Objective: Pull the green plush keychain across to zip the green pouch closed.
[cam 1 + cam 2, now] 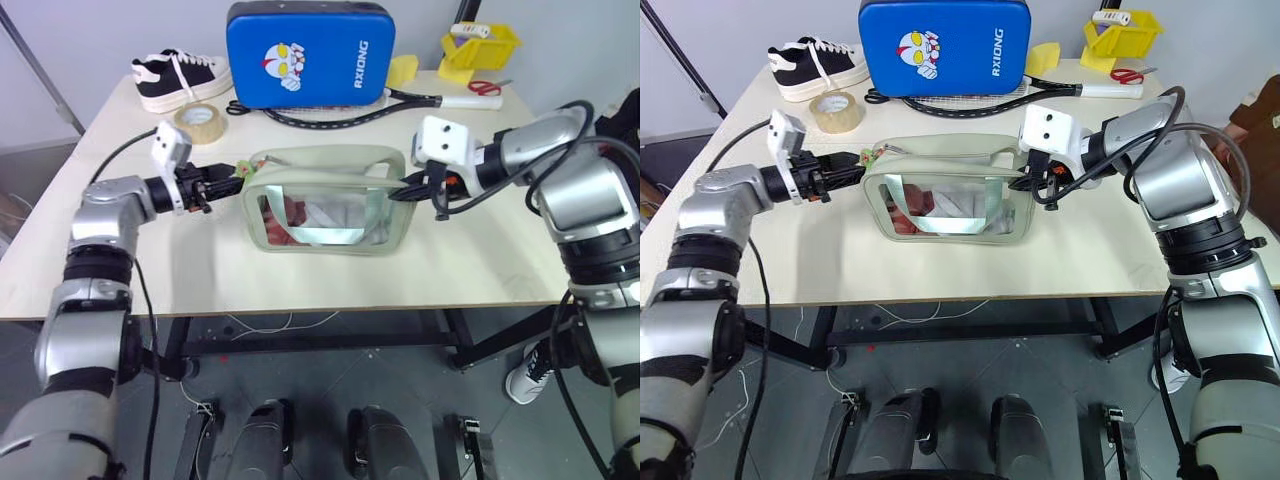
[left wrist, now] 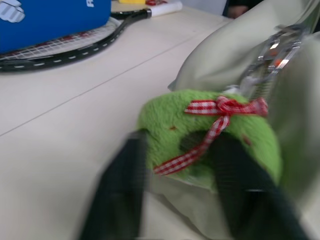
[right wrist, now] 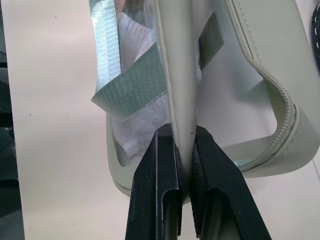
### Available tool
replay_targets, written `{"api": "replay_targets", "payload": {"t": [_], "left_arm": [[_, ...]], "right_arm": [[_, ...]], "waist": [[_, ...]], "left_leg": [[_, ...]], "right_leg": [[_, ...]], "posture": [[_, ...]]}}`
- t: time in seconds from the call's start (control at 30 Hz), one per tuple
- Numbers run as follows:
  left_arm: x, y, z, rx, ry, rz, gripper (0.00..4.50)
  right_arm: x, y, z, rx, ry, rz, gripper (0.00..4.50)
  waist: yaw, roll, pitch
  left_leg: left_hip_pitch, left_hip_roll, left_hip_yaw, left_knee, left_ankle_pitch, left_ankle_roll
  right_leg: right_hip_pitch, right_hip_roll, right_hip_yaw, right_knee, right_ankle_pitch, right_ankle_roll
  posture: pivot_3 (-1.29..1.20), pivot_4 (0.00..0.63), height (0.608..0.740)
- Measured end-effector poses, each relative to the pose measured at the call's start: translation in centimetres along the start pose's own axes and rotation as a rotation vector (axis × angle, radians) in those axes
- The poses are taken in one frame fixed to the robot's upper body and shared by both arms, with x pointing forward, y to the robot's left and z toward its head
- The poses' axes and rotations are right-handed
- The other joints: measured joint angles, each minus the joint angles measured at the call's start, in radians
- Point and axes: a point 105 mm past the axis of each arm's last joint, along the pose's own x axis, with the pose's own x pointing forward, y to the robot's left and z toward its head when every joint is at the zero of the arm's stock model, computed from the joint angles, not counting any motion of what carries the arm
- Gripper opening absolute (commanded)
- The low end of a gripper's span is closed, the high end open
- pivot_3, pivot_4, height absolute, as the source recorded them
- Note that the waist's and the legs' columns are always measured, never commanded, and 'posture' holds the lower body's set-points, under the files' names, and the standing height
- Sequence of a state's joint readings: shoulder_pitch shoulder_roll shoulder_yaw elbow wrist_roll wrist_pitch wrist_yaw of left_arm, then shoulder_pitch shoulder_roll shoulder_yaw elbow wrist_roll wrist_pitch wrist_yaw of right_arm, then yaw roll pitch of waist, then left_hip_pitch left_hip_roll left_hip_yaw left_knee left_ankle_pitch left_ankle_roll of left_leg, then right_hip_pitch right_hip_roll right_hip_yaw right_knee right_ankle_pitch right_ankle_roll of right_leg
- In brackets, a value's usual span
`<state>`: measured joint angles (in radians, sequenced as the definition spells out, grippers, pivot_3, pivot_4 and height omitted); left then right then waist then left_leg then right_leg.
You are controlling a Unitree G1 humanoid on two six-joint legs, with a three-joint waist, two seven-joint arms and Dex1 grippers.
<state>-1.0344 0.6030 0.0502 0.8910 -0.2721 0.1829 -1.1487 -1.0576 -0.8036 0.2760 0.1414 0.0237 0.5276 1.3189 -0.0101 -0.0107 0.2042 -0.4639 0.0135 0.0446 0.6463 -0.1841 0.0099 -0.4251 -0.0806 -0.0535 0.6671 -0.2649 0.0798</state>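
- I have the green pouch in the middle of the table, standing upright with its top zipper open and its clear window facing me.
- My right gripper is clamped shut on the pouch's end edge, the wall pinched between both fingers. That anchors the bag for the pull.
- The green plush keychain sits at the opposite end of the pouch, hanging off the metal zipper pull.
- My left gripper has its 2 fingers on either side of the plush. The wrist view is blurred, so I think they are closing onto it, but I cannot tell whether they are fully gripping.
- I judge the plush to be light, soft and squashy; it will compress under the fingers and could slip out if I only catch fuzz or the red checked ribbon.
- I would hold it across its body, close to the metal clip, so the pull runs straight along the zipper.
- The pouch walls look soft and floppy, so I expect the zipper line to buckle unless the right grip keeps it taut.
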Motion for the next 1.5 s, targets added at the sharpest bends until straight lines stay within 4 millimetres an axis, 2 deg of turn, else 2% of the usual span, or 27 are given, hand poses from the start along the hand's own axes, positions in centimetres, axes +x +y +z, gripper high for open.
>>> {"api": "replay_targets", "payload": {"t": [0.03, 0.23, 0.4, 0.5, 0.57, 0.63, 0.7, 0.8, 0.87, 1.03, 1.4, 1.5], "left_arm": [[0.0, 0.1, 0.0, 0.007, 0.004, 0.004, 0.06], [-0.1, 0.3, 0.1, 0.037, 0.017, 0.007, 0.06], [-1.9, 1.1, 0.8, 0.053, 0.03, 0.027, 0.06], [-2.9, 0.5, 2.6, 0.013, -0.016, -0.034, 0.06], [-2.9, -0.6, 4.8, 0.008, -0.067, -0.108, 0.06], [-1.9, -2.0, 7.0, 0.029, -0.116, -0.168, 0.06], [0.3, -3.5, 8.0, 0.073, -0.126, -0.206, 0.06], [2.9, -5.0, 7.0, 0.046, -0.084, -0.238, 0.9], [3.8, -5.3, 6.4, 0.017, -0.057, -0.243, 1.88], [3.8, -5.0, 6.4, 0.052, -0.012, -0.209, 4.42], [-0.1, -2.0, 7.5, 0.079, 0.003, -0.096, 4.42], [-1.0, -2.6, 7.8, 0.084, -0.012, -0.14, 4.42]], "right_arm": [[0.0, 0.0, 0.0, 0.003, 0.001, 0.001, 0.0], [0.0, 0.2, -0.1, 0.01, -0.002, -0.003, 0.0], [0.1, 0.2, -0.2, 0.02, -0.007, -0.007, 0.0], [0.1, 0.4, -0.2, 0.024, -0.013, -0.005, 0.0], [0.2, 0.4, -0.2, 0.027, -0.013, -0.009, 0.0], [0.2, 0.3, -0.2, 0.027, -0.014, -0.013, 0.0], [0.3, 0.3, -0.2, 0.027, -0.018, -0.016, 0.0], [0.6, 0.3, 0.0, 0.028, -0.025, -0.018, 0.0], [0.6, 0.3, 0.0, 0.029, -0.027, -0.02, 0.0], [0.6, 0.2, -0.1, 0.037, -0.025, -0.029, 0.0], [0.7, -0.2, -0.3, 0.058, -0.021, -0.064, 0.0], [0.8, -0.2, -0.3, 0.06, -0.023, -0.063, 0.0]], "waist": [[-0.001, 0.0, 0.0], [-0.002, 0.0, 0.0], [-0.002, 0.0, 0.0], [-0.003, 0.0, 0.0], [0.001, 0.0, 0.0], [0.007, 0.0, 0.0], [0.015, 0.0, 0.0], [0.015, 0.0, 0.0], [0.012, 0.0, 0.0], [0.0, 0.0, 0.0], [0.0, 0.0, 0.0], [-0.001, 0.0, 0.0]], "left_leg": [[0.0, 0.0, 0.0, 0.0, 0.0, 0.0], [0.0, 0.0, 0.0, 0.0, 0.0, 0.0], [0.0, 0.001, 0.0, 0.0, 0.0, 0.0], [0.0, 0.001, 0.0, 0.0, 0.0, 0.0], [0.0, 0.001, -0.001, 0.001, 0.0, 0.0], [0.0, 0.001, -0.001, 0.002, 0.0, 0.0], [0.001, 0.0, -0.001, 0.002, 0.0, 0.0], [0.0, 0.0, -0.001, 0.002, 0.0, 0.0], [0.0, 0.0, 0.0, 0.001, 0.0, 0.001], [0.0, 0.0, 0.0, 0.001, -0.001, 0.001], [0.0, 0.001, 0.0, 0.001, -0.001, 0.001], [0.0, 0.001, 0.0, 0.001, -0.001, 0.001]], "right_leg": [[0.0, 0.0, 0.0, 0.0, 0.0, 0.0], [0.0, 0.0, 0.0, 0.0, 0.0, 0.0], [0.0, 0.0, 0.0, 0.0, 0.0, 0.0], [0.0, 0.0, 0.0, 0.0, 0.0, 0.0], [0.0, 0.0, 0.0, 0.0, 0.0, 0.0], [0.002, 0.0, 0.0, 0.0, 0.0, 0.0], [0.003, 0.0, 0.0, 0.0, 0.0, 0.0], [0.002, 0.0, 0.0, 0.0, 0.0, 0.001], [0.001, 0.0, 0.001, 0.0, 0.0, 0.001], [0.001, 0.0, 0.001, 0.0, 0.0, 0.001], [0.001, 0.0, 0.001, 0.0, 0.0, 0.001], [0.001, 0.0, 0.001, 0.0, 0.0, 0.001]], "posture": [[0.0, 0.15, 0.74], [0.0, 0.15, 0.74], [0.0, 0.15, 0.74], [0.0, 0.15, 0.74], [0.0, 0.15, 0.74], [0.0, 0.15, 0.74], [0.0, 0.15, 0.74], [0.0, 0.15, 0.74], [0.0, 0.15, 0.74], [0.0, 0.15, 0.74], [0.0, 0.15, 0.74], [0.0, 0.15, 0.74]]}}
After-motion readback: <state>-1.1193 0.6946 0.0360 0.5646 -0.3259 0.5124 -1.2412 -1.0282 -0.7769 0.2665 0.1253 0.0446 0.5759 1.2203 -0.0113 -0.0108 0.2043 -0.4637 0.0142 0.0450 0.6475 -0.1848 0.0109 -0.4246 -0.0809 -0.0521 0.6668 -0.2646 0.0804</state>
